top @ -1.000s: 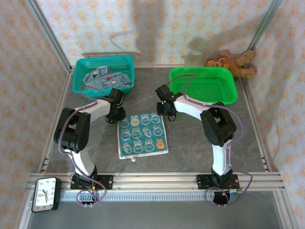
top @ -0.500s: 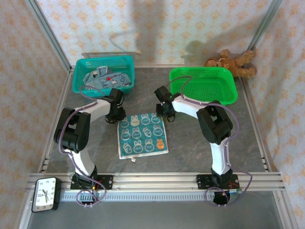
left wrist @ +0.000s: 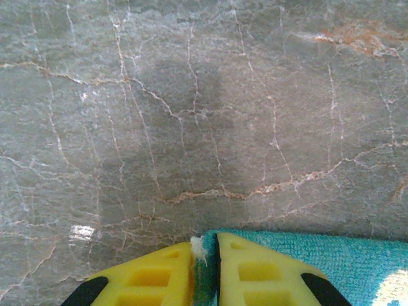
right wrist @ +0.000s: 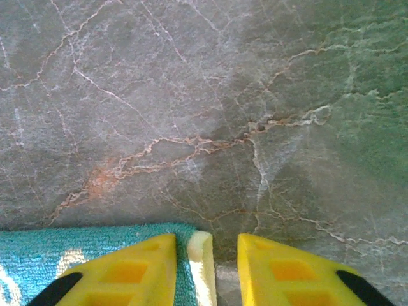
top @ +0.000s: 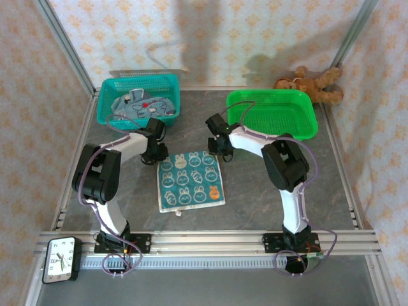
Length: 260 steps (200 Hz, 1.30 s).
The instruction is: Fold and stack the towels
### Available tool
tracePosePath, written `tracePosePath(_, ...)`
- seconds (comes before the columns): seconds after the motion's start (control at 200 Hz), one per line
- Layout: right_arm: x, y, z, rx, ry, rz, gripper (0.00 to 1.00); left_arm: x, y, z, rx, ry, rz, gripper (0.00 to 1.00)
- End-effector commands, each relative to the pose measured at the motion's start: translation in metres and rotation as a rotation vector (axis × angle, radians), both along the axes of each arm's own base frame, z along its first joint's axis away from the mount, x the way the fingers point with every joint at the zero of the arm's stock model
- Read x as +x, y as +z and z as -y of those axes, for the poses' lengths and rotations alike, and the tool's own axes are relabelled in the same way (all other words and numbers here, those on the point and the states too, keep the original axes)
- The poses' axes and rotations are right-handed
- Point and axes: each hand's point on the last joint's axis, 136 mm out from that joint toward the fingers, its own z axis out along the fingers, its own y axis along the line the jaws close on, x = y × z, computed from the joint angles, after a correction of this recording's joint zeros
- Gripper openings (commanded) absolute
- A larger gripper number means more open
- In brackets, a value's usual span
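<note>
At the bottom edge of each wrist view the yellow fingers are cut off, and the bunny towel [top: 191,180] is cropped to a teal corner. The left gripper [left wrist: 204,245] has its fingers pressed nearly together, pinching the towel's far-left corner, with a white tuft poking from the slit. The right gripper [right wrist: 207,245] stands spread, straddling the cream hem at the far-right corner; I cannot tell whether the pads touch cloth. From above, the wrists hide both corners. The towel lies flat at the centre of the table [top: 255,197]. At 11 o'clock a teal basket [top: 139,80] holds crumpled towels [top: 143,105], their prints hard to read. A green basket [top: 306,131] sits at 1 o'clock, a teddy bear [top: 312,83] beyond it, and a clock [top: 60,260] at 7.
</note>
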Motion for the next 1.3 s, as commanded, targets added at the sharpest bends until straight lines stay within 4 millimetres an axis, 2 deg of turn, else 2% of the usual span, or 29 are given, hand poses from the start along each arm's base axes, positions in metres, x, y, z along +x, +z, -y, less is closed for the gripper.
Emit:
tracePosePath(0.0,-0.003,-0.021,0.0,-0.022,0.01,-0.034,0.21,-0.008,-0.014,-0.004,0.006,0.002,-0.048,0.16)
tracePosePath(0.17,-0.004,-0.016,-0.002,-0.01,0.019,-0.028,0.0,-0.009,-0.014,-0.002,-0.004,0.0,-0.051,0.12)
tracePosePath(0.3,0.001,0.003,-0.002,0.0,0.018,0.016,0.0,-0.008,-0.007,-0.002,-0.006,-0.001,-0.036,0.0)
tracePosePath(0.47,0.012,0.033,0.002,-0.004,0.024,0.094,0.0,-0.001,0.014,-0.004,0.009,-0.004,0.01,0.0)
tracePosePath(0.621,0.021,0.051,0.014,-0.011,0.012,0.138,0.0,0.005,0.036,-0.011,0.05,-0.018,0.053,0.0)
tracePosePath(0.806,0.023,0.073,0.022,-0.009,0.019,0.193,0.0,0.009,0.056,-0.008,0.031,-0.033,0.108,0.0)
tracePosePath(0.956,0.018,0.08,0.022,0.018,0.024,0.206,0.0,0.006,0.067,-0.004,0.005,-0.035,0.164,0.0)
tracePosePath(1.296,-0.013,0.088,0.024,0.101,0.046,0.223,0.0,-0.025,0.085,0.01,0.023,-0.077,0.273,0.0)
